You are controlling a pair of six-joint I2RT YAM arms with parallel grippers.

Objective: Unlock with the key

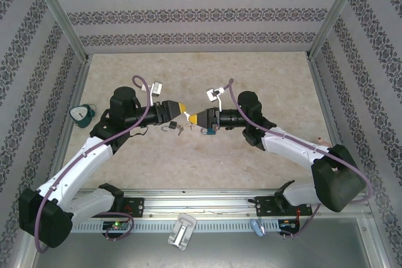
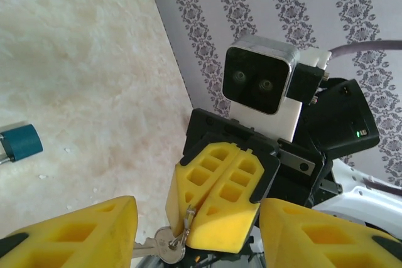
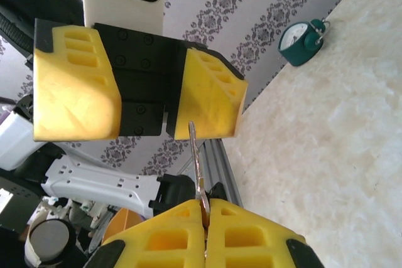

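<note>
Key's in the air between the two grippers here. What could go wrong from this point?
1. The right gripper pinches the key only at its fingertips; a nudge could twist or drop it.
2. The key's blade sits close to one finger of the open left gripper, not centred, so closing may push it aside.
3. The padlock lies loose on the table and may slide during insertion.

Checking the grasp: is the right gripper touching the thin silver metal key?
Touching. In the right wrist view the right gripper is shut on the thin silver metal key, yellow fingers pressing both its sides.
</note>
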